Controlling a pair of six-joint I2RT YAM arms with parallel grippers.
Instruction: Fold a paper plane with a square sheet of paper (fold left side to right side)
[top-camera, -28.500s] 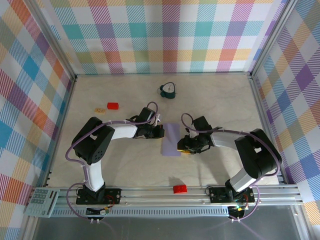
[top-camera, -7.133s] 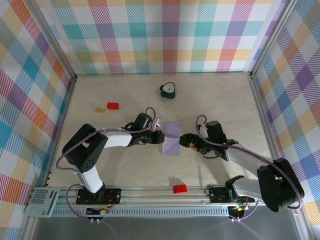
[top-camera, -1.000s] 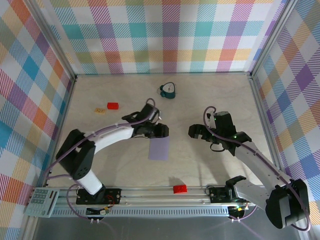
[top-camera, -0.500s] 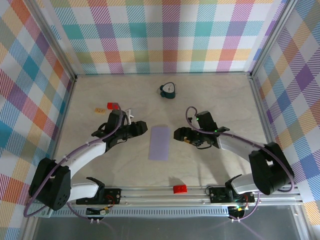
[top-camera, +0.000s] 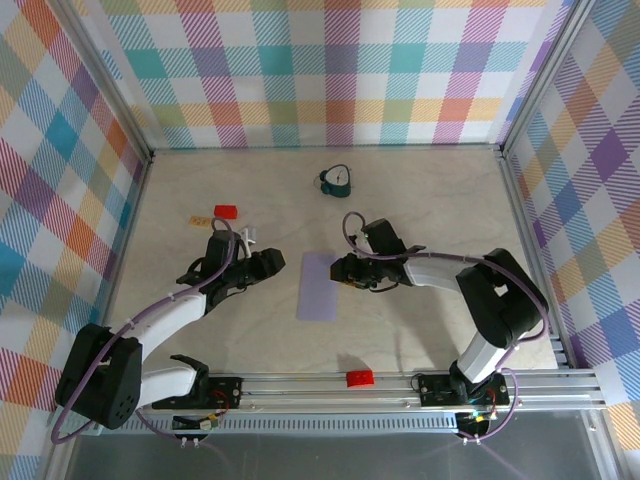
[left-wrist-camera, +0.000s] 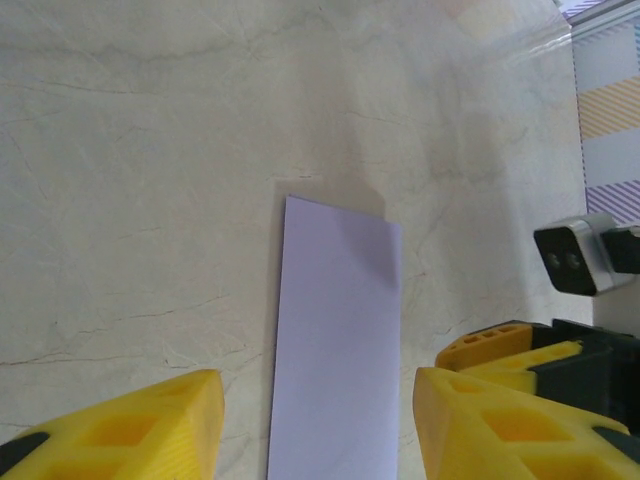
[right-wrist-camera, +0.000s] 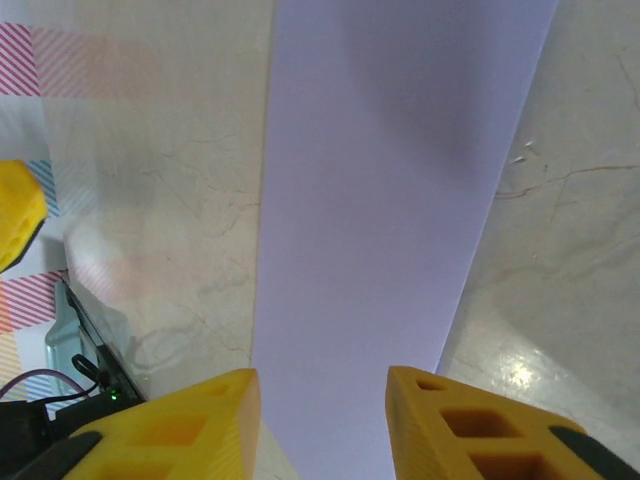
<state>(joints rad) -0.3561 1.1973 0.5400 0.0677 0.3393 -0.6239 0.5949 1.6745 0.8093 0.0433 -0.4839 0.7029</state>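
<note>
The square sheet of paper (top-camera: 319, 285) is pale lavender and lies flat on the table as a narrow upright rectangle, doubled over. A paper plane is out of view. My left gripper (top-camera: 272, 263) hovers open just left of the sheet, apart from it; in the left wrist view its yellow fingers (left-wrist-camera: 140, 430) frame the sheet (left-wrist-camera: 335, 350). My right gripper (top-camera: 339, 268) is at the sheet's upper right edge. In the right wrist view its jaws (right-wrist-camera: 320, 430) stand apart over the sheet (right-wrist-camera: 400, 180), with nothing pinched.
A dark teal clock-like object (top-camera: 338, 181) stands at the back. A red block (top-camera: 226, 211) and a tan block (top-camera: 200, 219) lie at the back left. Another red block (top-camera: 359, 377) sits by the front rail. A keypad (top-camera: 85, 403) is at the front left corner.
The left gripper has drawn back leftward off the sheet's top. The right gripper has moved left to the sheet's right edge, and its jaws are about as open as before.
</note>
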